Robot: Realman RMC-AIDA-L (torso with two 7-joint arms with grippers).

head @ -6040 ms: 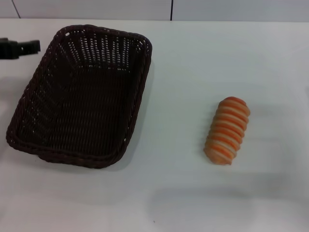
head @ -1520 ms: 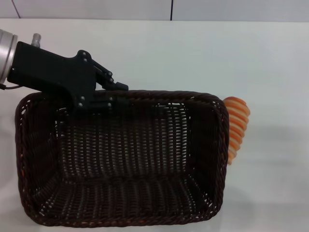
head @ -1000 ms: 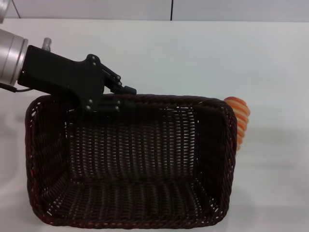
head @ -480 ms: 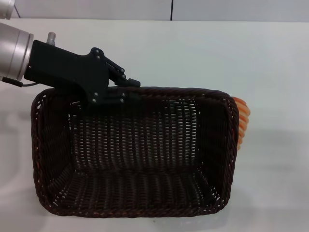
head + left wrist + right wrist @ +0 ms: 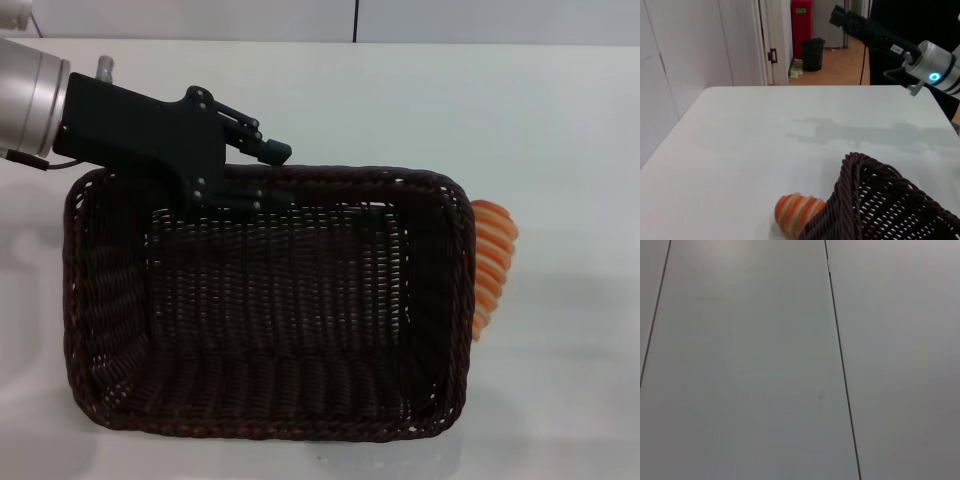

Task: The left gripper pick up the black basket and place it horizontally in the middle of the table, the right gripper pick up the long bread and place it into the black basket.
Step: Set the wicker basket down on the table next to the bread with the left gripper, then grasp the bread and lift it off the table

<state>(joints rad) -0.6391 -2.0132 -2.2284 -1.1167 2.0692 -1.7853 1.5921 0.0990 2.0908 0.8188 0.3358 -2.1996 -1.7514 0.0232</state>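
While the left gripper (image 5: 250,178) clamps the black basket (image 5: 270,310) rim at upper left, still in the air, release comes next; the right gripper (image 5: 840,12) is unreadable.

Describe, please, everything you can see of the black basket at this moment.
The black basket is a large rectangular tray of dark brown-black woven wicker with sloped openwork sides, a braided rim and nothing inside. It hangs lengthwise above the white table. The left pincer is shut on its far rim near the left corner. The striped long bread lies right against its right end, partly hidden by the rim; contact cannot be confirmed. In the left wrist view that end looks slightly raised.
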